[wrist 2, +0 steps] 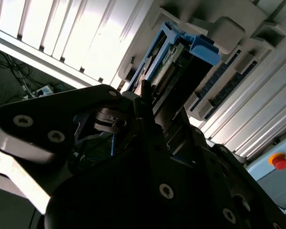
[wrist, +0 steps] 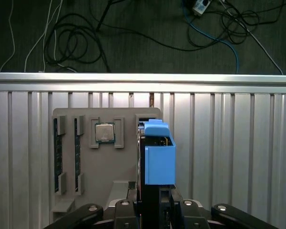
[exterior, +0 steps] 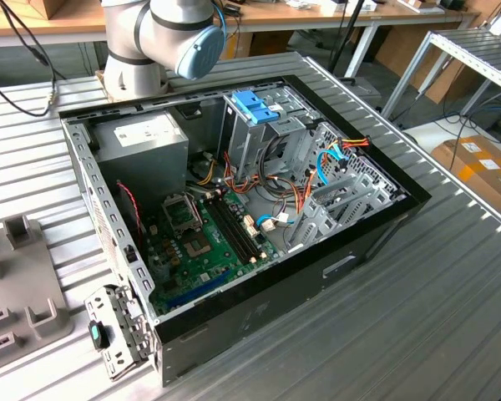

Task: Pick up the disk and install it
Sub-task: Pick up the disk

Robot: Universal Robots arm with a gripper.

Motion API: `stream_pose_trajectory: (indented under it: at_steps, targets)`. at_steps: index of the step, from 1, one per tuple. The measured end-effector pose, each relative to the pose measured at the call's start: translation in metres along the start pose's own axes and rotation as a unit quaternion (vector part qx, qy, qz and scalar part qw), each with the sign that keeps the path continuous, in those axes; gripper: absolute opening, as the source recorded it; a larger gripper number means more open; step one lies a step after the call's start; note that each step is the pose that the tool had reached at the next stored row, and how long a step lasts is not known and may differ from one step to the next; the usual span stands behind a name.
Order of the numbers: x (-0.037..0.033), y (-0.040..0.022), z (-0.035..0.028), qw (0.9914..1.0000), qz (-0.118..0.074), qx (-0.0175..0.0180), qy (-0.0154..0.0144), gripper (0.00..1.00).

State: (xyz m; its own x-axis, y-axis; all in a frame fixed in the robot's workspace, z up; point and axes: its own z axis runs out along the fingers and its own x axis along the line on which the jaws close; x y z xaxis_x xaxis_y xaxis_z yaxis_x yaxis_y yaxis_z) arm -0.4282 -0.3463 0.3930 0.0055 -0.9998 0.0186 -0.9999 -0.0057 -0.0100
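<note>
disk (wrist: 159, 160) upright btw claw (wrist: 155, 200) fingers | claw clenched on disk sides | grey tray (wrist: 100, 167) close by

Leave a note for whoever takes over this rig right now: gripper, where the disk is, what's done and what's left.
Gripper: right at the disk, which stands on edge in line with it; grip can't be confirmed.
Disk: at the grey tray that also holds a processor chip; lifted or seated, unclear.
Done: gripper is at the disk.
Left: disk not yet installed in the open computer case.
</note>
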Motion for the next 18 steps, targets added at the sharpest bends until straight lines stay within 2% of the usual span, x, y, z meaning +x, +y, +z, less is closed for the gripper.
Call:
stream_pose_trajectory:
  at_steps: [10,13,15,17,18]
  targets:
    - [0.0004,-0.0002,-0.0228,1.0,0.0,0.0,0.0,0.35]
    - [0.0006,-0.0003,-0.0312,1.0,0.0,0.0,0.0,0.35]
    - [0.0006,-0.0004,-0.0394,1.0,0.0,0.0,0.0,0.35]
    - [0.0007,-0.0004,-0.0442,1.0,0.0,0.0,0.0,0.35]
    - [0.0008,-0.0005,-0.0496,1.0,0.0,0.0001,0.0,0.35]
